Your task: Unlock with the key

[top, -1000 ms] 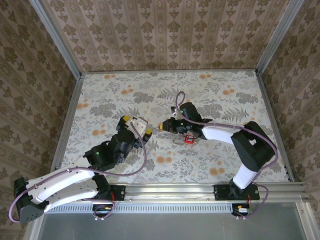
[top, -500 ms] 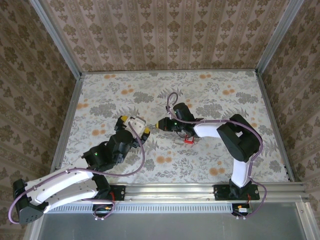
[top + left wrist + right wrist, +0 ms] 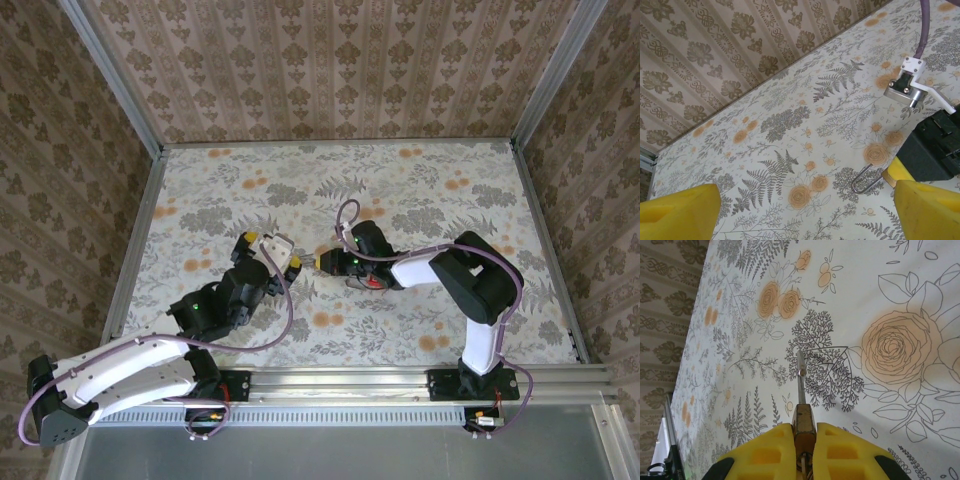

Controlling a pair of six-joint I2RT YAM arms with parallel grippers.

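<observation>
Two jobs, likely: right gripper pinches the padlock, shackle jutting ahead of its tips; left gripper gapes empty just beyond. The key lies behind those tips, tucked under the right gripper. Best hand the padlock over squarely, keyhole left reachable.

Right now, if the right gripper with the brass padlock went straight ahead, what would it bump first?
Probably the flowered tablecloth: the right gripper seems tilted down, and its brass padlock's silver shackle sticks out near the cloth. Depth is unclear; the open left gripper has a yellow finger close beyond.
</observation>
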